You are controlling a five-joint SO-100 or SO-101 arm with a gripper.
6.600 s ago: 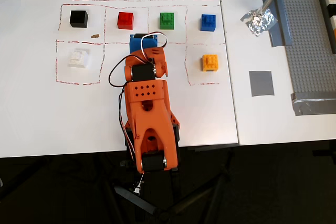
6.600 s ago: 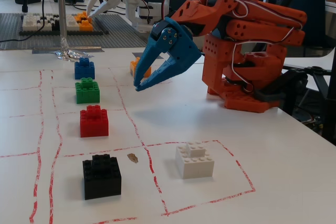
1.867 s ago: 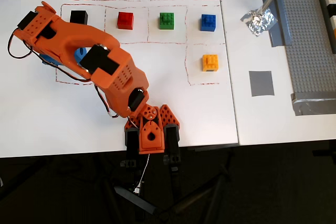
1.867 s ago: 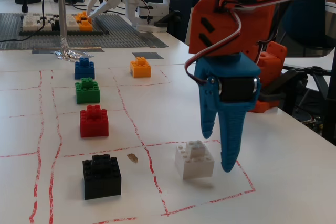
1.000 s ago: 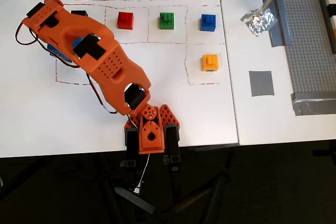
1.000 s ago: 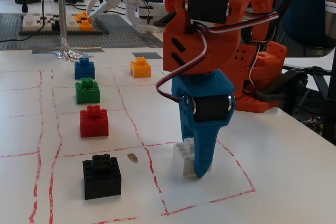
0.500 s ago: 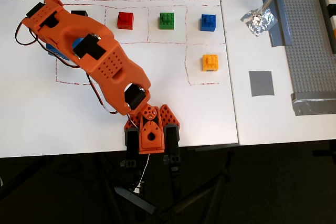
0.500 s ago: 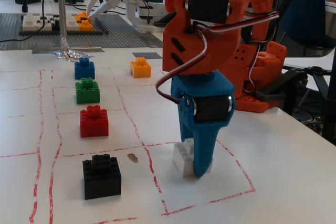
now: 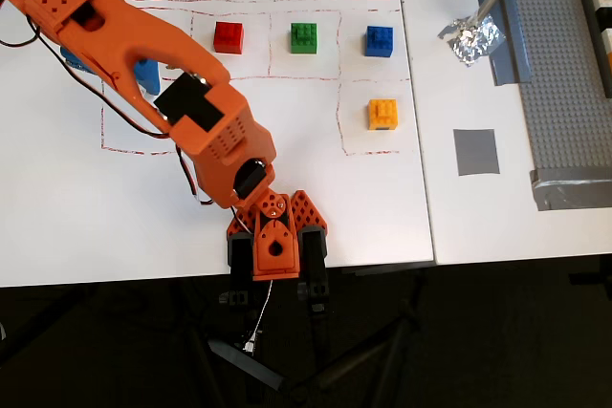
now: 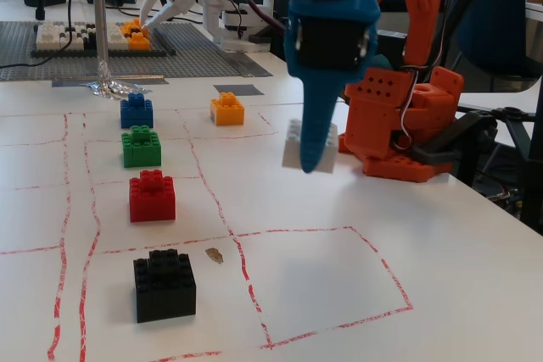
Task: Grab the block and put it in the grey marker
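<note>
Lifted since half a second ago: pincer [image 10: 311, 158] was down in the red-outlined cell, now it's up with the block [image 10: 296, 147] clamped between closed blue fingers, clear of the tabletop [image 10: 322, 269]. That cell is empty. Left to right in the fixed view: red brick, black brick, then the hanging block. Grey marker [image 9: 475, 151] is far right in the overhead view, well apart. Risk: grip looks edge-on, so a fast swing across could shake the block loose, or clip the orange-yellow brick [image 9: 382, 113] en route.
</note>
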